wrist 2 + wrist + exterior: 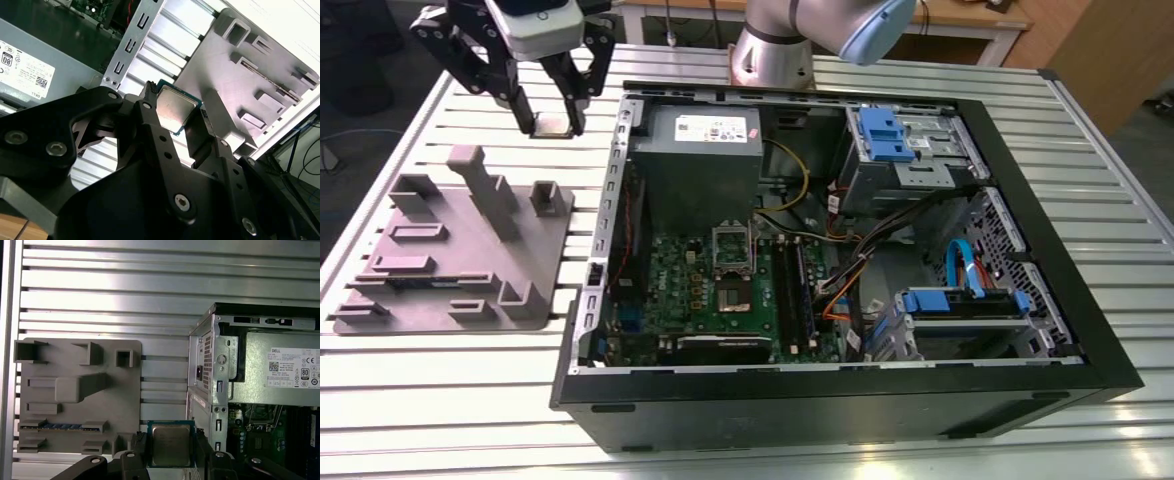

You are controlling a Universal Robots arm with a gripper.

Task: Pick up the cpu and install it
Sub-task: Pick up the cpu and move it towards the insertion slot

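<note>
Up off the table [414, 420] at the exterior view's far left, pinching the cpu [555, 127] by two opposite edges with the gripper [554, 122]; jaws narrowed to chip width, nothing else in hold. Hard to make out there, just a small pale square between black fingers, with the gripper's upper part cut off at the frame edge. Clearer in both wrist views: silvery top and green border of the cpu [175, 107] showing, side edges hidden under the fingers [150, 107], one edge cut off by the gripper body in the first wrist view. Hangs over the bare slats between the grey fixture plate [454, 250] and the computer case [616, 200], touching neither. Tight on both sides: upright blocks of the plate to the exterior view's left, case wall just beside to its right. Open room on the slats farther back. Well apart from the motherboard [674, 290] down inside the case, socket [731, 290] partly shadowed, cables [854, 270] crowding its right, power supply [700, 135] just beyond it.
</note>
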